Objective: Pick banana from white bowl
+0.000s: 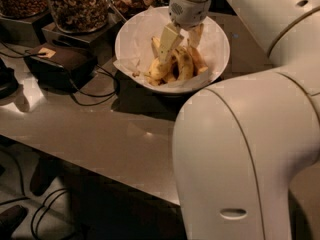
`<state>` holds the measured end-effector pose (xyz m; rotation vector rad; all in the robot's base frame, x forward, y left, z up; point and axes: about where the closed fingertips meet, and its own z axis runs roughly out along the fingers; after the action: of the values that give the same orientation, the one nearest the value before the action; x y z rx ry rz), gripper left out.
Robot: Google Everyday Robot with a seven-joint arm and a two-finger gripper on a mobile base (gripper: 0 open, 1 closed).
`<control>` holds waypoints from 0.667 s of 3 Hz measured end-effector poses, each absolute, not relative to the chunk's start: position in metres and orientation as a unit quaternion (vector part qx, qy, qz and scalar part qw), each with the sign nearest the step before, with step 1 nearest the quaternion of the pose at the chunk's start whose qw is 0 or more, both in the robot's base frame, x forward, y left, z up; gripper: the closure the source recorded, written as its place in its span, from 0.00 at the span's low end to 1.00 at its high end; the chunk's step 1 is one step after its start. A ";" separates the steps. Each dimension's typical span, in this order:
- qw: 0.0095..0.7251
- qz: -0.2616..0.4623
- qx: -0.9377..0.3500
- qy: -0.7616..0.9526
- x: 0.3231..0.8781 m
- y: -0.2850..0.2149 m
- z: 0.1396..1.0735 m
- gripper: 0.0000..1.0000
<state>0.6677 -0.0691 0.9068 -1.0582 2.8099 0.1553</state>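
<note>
The white bowl stands at the back of the table, lined with crumpled white paper. Several bananas lie in it. The freckled yellow banana lies in the middle, with another yellow one to its left and an orange-tinted one to its right. My gripper reaches down into the bowl from above. Its fingers stand apart, one on each side of the top of the banana pile, just above the freckled banana. The bananas' far ends are hidden behind the fingers.
Glass jars of nuts stand behind and left of the bowl. A dark box with cables lies left of the bowl. My white arm fills the right side. The table's front edge runs diagonally, with the floor below.
</note>
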 end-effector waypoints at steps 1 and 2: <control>0.065 0.056 -0.351 0.932 0.669 -0.071 0.905 0.37; 0.064 0.058 -0.352 0.932 0.669 -0.071 0.906 0.37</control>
<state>0.6689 -0.0712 0.9063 -1.0624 2.8149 0.1738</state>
